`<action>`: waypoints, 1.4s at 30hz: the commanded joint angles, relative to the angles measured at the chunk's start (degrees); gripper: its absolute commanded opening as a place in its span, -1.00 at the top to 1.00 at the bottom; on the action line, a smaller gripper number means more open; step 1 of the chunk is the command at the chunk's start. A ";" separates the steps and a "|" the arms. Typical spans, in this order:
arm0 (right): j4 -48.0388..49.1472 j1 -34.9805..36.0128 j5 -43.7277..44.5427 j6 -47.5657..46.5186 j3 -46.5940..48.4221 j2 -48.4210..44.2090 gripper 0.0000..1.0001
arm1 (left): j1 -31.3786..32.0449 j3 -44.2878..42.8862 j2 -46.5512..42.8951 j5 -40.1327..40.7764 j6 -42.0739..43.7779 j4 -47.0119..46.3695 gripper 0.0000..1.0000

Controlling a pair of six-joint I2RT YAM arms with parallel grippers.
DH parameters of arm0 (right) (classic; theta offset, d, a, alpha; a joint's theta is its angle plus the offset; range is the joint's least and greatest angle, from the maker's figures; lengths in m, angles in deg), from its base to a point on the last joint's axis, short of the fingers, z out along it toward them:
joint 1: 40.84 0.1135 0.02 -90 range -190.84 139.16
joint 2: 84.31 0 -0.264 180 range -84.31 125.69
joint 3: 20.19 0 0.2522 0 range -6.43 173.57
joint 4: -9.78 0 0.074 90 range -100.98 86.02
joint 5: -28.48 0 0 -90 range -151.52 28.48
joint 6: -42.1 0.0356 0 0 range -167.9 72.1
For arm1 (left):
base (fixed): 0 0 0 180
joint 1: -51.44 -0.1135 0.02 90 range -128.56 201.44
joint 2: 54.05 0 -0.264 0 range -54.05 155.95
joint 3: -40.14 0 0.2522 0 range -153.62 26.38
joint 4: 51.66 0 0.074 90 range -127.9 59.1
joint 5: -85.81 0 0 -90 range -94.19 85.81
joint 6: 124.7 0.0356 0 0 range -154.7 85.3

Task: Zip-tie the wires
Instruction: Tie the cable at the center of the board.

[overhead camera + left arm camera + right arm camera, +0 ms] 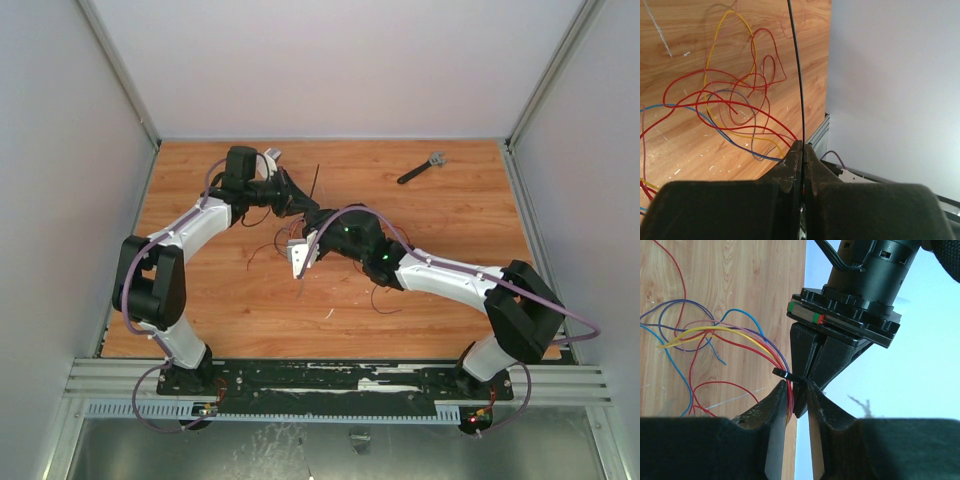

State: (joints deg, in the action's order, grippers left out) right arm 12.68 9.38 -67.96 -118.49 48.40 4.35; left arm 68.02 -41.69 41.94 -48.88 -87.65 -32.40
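Two grippers meet above the table [450,250]. The left gripper [802,146] is clamped on the zip tie [800,75], whose far end rises above the jaws. The right gripper [796,388] stands slightly apart, and the wires [715,330] vanish into its gap.

the wires [735,105] lie spread on the middle of the surface [460,230]. my jaws meet tip to tip just above the wires' far side, my left jaws reaching in from the left of them and my right jaws from the right. the zip tie [799,75] sits between my left jaws and rises just behind the wires. some strands of the wires run up between my right jaws. a small tool [421,168] lies well behind and right of the wires.
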 commanded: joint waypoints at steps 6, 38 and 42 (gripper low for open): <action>3.89 -0.18 1.11 1.41 -2.79 -2.19 0.31 | 0.30 -2.41 -1.98 0.69 2.70 1.18 1.00; 13.32 -3.41 -17.42 27.35 -14.42 -14.63 -0.80 | 0.34 -0.66 -3.77 3.98 5.65 0.92 1.00; 13.97 -4.48 -20.43 30.30 -15.11 -15.72 -0.81 | 0.30 -0.95 -3.87 4.25 6.13 0.97 1.00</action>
State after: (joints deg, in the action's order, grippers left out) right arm 23.87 5.90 -83.67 -93.22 34.28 -9.51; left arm 68.08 -42.11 40.19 -44.88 -82.73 -31.31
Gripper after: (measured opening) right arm 0.902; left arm 0.026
